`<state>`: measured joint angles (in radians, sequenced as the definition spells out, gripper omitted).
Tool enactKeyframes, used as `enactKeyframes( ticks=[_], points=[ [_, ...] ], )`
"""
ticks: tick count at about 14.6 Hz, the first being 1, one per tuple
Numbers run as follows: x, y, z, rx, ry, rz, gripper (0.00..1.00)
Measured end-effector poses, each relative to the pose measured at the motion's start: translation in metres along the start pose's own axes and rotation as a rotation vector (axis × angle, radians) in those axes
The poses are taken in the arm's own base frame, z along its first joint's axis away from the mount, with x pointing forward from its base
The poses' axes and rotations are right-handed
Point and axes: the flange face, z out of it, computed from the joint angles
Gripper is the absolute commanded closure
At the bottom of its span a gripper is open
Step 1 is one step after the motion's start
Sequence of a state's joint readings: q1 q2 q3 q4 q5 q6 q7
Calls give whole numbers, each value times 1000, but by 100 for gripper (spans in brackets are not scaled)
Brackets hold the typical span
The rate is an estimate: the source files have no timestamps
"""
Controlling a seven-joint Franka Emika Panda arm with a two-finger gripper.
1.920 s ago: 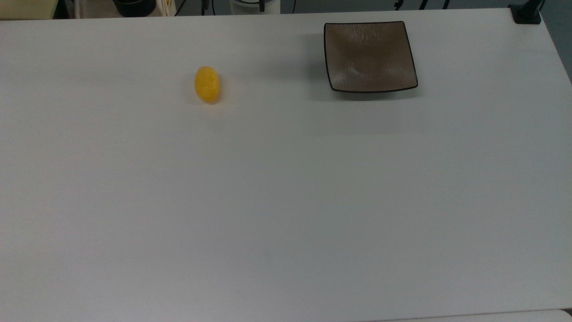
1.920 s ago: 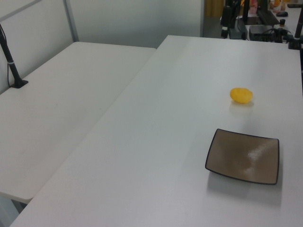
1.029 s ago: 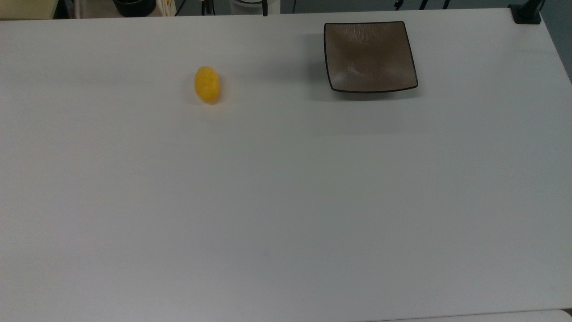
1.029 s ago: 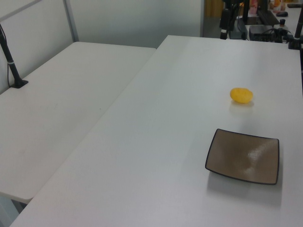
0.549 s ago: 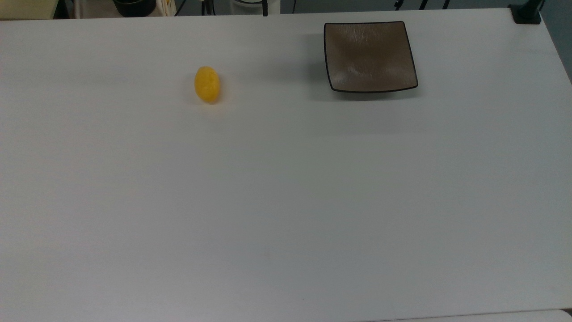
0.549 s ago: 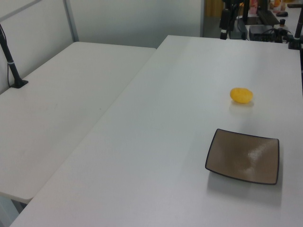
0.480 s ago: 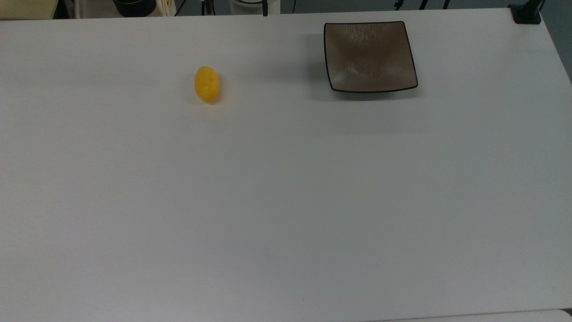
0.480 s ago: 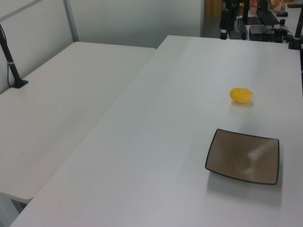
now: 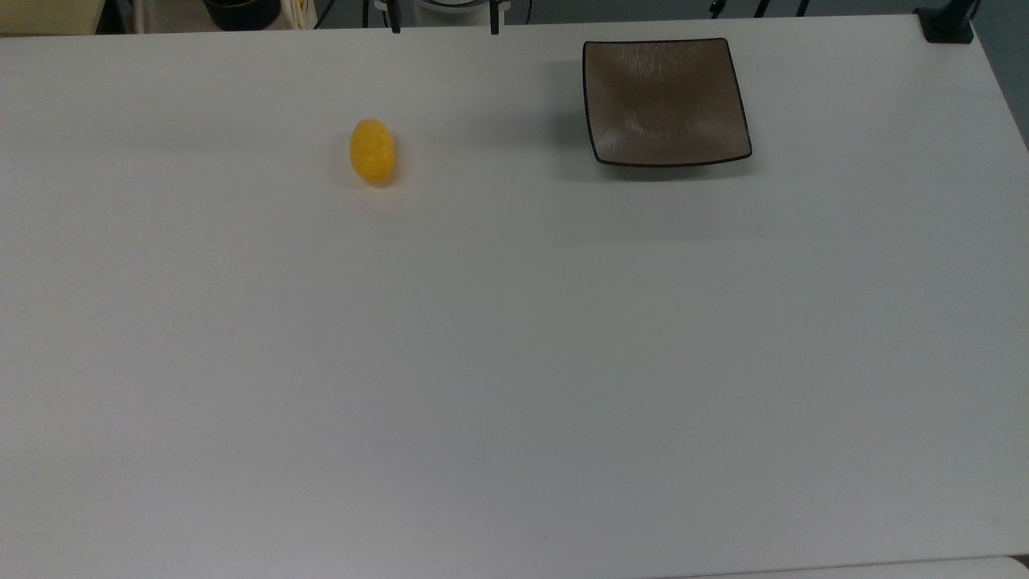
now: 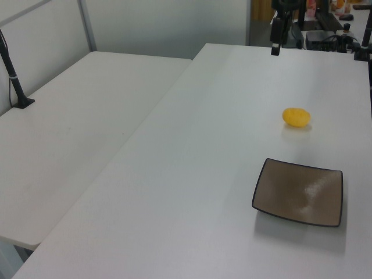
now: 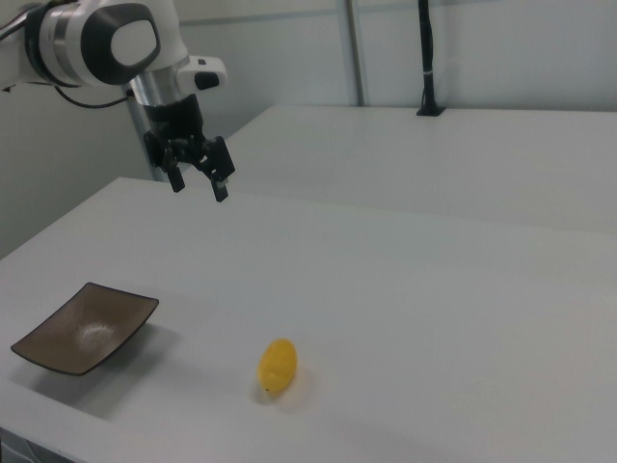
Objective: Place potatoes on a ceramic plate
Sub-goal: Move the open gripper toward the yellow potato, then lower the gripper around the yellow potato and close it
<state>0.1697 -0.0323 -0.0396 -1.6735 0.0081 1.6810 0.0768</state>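
Approach stage: gripper (image 11: 200,177) aloft, jaws parted, empty; yellow potato (image 9: 372,152) on table, apart from square ceramic plate (image 9: 666,100); next, descend over potato.

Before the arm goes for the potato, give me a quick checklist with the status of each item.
1. Potato lies free on the table, nothing touching it: ok.
2. Ceramic plate holds nothing: ok.
3. Claw open, fingers apart: ok.
4. Claw holds nothing: ok.
5. Claw lined up over the potato: not ok, it hangs high by the table's top edge in the top view.
6. Table between potato and plate bare: ok.
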Motion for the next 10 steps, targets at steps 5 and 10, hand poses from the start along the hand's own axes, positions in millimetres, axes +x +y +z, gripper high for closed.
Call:
enactKeyframes(
  ticks=[5, 10],
  points=[
    [-23, -1, 21, -15, -196, -5, 0],
    [-57, 12, 55, -24, -316, 13, 0]
  ],
)
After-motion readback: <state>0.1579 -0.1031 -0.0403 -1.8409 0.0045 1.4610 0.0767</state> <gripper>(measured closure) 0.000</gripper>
